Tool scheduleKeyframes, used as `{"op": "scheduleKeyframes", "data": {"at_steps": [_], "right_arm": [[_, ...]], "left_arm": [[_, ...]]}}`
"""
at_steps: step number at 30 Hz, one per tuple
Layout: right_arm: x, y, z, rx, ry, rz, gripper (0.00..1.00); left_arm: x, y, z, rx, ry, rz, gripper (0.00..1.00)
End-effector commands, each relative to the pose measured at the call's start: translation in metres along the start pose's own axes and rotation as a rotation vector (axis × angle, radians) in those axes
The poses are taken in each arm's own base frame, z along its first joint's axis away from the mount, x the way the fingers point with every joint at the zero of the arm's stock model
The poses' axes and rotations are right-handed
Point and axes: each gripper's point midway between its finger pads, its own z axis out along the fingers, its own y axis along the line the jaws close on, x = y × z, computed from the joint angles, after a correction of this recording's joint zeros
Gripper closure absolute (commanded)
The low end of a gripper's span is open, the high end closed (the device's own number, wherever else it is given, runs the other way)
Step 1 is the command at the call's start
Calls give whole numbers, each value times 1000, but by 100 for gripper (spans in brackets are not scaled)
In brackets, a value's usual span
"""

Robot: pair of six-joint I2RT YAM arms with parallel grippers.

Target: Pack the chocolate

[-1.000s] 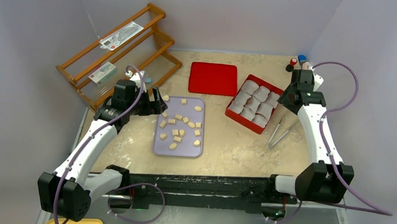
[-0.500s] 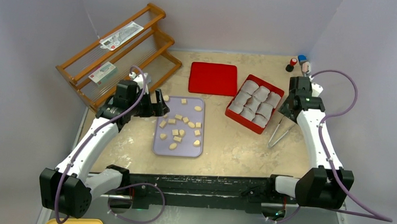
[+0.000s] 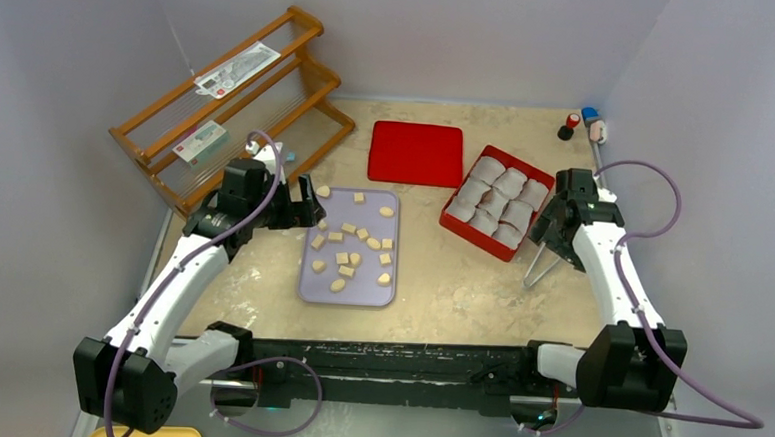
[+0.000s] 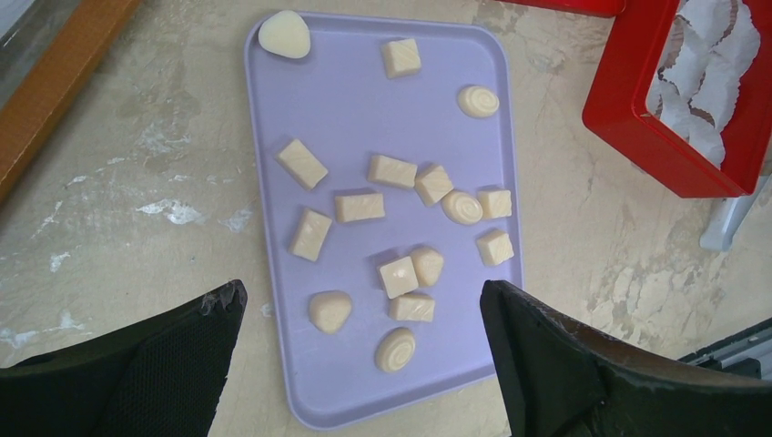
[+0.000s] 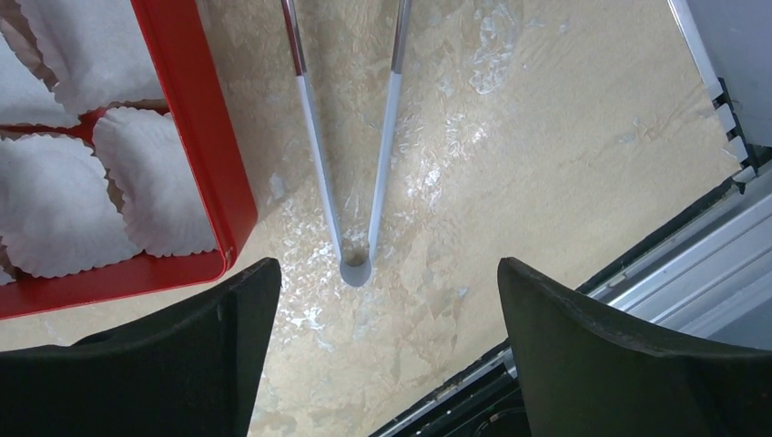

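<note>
The chocolate [image 4: 392, 171] lies scattered on a lavender tray [image 4: 364, 100] on the table [image 3: 430, 281]. Its oblong blocks are turned every which way with no shared long axis, and a few round pieces show a moulded spiral. The left tool [image 4: 360, 300] hangs at the tray's left side, wide and empty, while the right tool [image 5: 387, 273], also wide and empty, hangs over metal tongs [image 5: 308, 137] beside the red box [image 5: 205, 137].

Soft, even light falls from above in all my views. The pale tan chocolate pieces [image 4: 359, 207] cast only short, faint shadows on the flat lilac plastic tray [image 4: 364, 109]. My black jaws look slightly blurred at the lower corners.
</note>
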Motion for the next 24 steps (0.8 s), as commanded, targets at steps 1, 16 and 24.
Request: {"op": "scheduleKeyframes", "data": {"at_steps": [1,16,24], "right_arm": [[5,0,6,8,19,-12,9],[4,13,41,62,73,-27,11],[0,19,58,86,89,-10,13]], "left_arm": [[-9,-3,0,13,-54,15,0],[-10,1,11,18,-95,22,0],[-20,-3,15,24,-107,29,1]]}}
